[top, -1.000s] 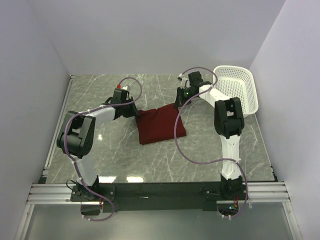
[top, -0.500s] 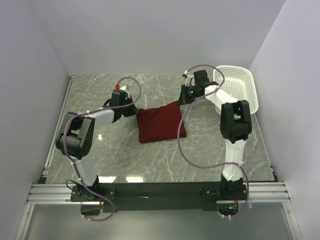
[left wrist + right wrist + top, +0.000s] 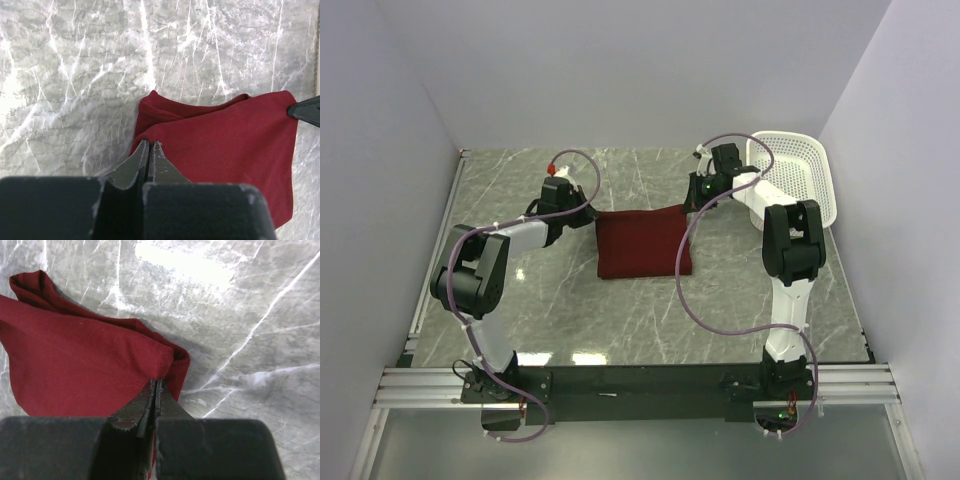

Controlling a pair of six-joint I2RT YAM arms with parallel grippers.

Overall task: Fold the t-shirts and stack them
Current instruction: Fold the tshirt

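Observation:
A dark red t-shirt (image 3: 638, 247), folded into a rough square, lies in the middle of the marble table. My left gripper (image 3: 591, 213) is shut on the shirt's far left corner; in the left wrist view its jaws (image 3: 150, 144) pinch the edge of the red cloth (image 3: 225, 140). My right gripper (image 3: 687, 206) is shut on the far right corner, and in the right wrist view the closed jaws (image 3: 156, 382) bite the corner of the t-shirt (image 3: 80, 365). The far edge runs taut between the two grippers. The near part rests on the table.
A white mesh basket (image 3: 800, 178) stands at the back right, just behind the right arm. The right gripper's dark fingertip (image 3: 306, 109) shows at the right edge of the left wrist view. A purple cable (image 3: 682, 290) hangs over the shirt's right side.
The left gripper has shut on the shirt's far left corner. It has moved a little toward the back and the right gripper a little to the right, and the far edge now runs straight between them.

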